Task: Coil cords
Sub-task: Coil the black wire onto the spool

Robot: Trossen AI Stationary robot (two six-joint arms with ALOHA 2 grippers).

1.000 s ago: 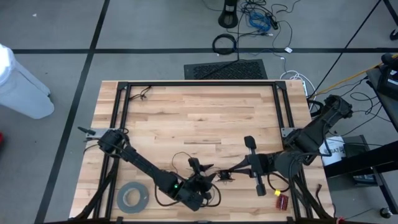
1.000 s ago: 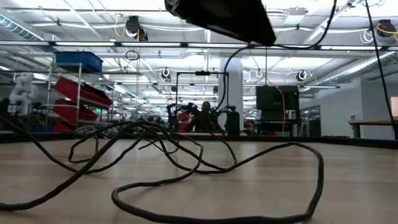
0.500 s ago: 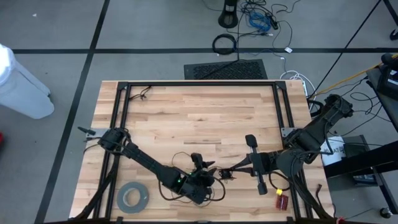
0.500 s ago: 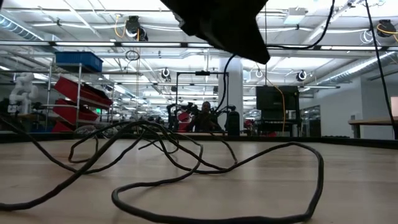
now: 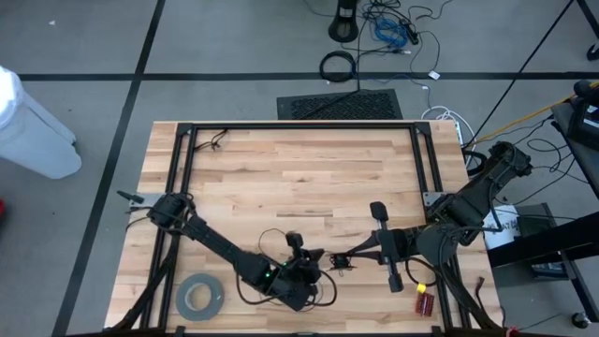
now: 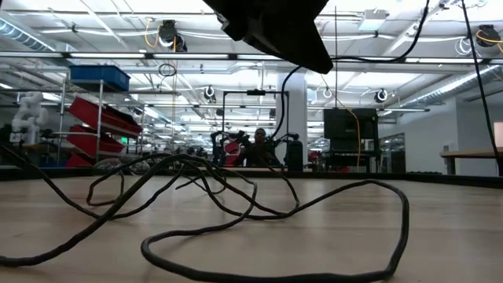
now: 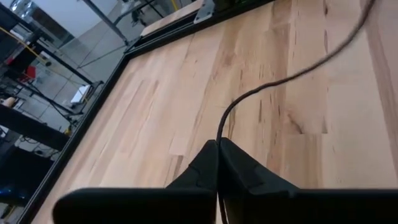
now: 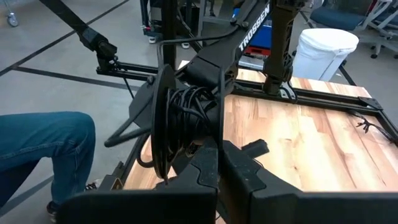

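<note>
A: Table point(image 5: 281, 178) status? Wooden top, black frame; grey tape roll point(image 5: 199, 297) near front left corner, well apart from both grippers.

B: Cord point(image 6: 259, 212) location? Loose loops on the wood near front centre, between the two arms.

A: Left gripper point(image 7: 217, 144)? Fingers pressed together, pinching the thin wire at its tips, low over the loops.

B: Right gripper point(image 8: 219, 146)? Fingers closed, gripping a small black disc point(image 8: 166, 121) wound with dark cord, just right of the left gripper.

Even overhead light, blurred near foreground.
</note>
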